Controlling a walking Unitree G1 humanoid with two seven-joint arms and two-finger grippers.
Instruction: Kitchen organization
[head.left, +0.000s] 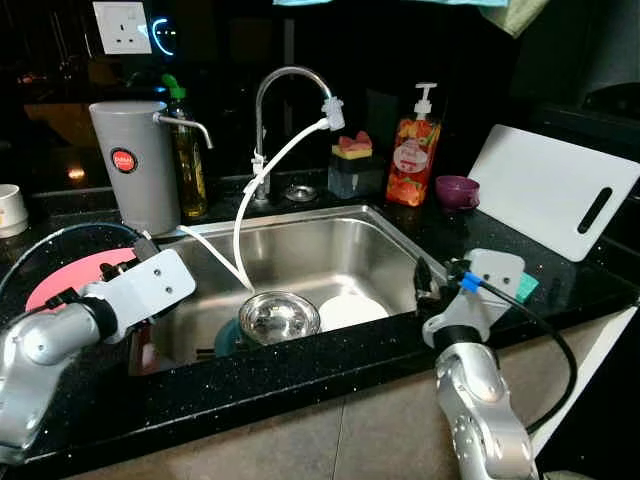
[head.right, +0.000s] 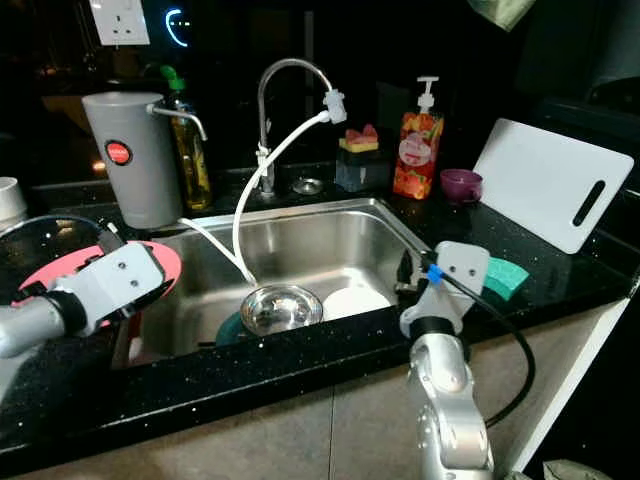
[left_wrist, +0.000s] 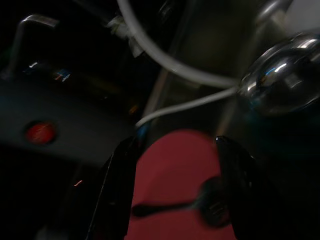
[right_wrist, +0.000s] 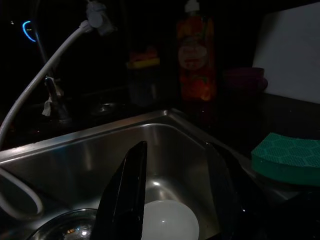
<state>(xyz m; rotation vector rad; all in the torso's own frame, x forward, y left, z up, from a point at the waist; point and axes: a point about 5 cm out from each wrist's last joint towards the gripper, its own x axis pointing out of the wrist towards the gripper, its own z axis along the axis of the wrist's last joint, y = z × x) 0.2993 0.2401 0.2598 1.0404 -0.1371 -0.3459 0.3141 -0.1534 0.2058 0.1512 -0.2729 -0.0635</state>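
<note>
One steel bowl (head.left: 279, 316) and one white plate (head.left: 351, 310) in the sink (head.left: 330, 245). One pink plate (head.left: 70, 276) on the surface at left, beneath left gripper (left_wrist: 177, 192), fingers released. Right gripper (right_wrist: 172, 192) over sink's right edge, fingers parted, beside one green sponge (right_wrist: 289, 157).

Head views down over sink (head.left: 300, 250)

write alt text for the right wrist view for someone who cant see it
The right gripper hangs open over a steel sink, above a white plate. A green sponge lies on the dark counter beside it, with an orange soap bottle behind.
</note>
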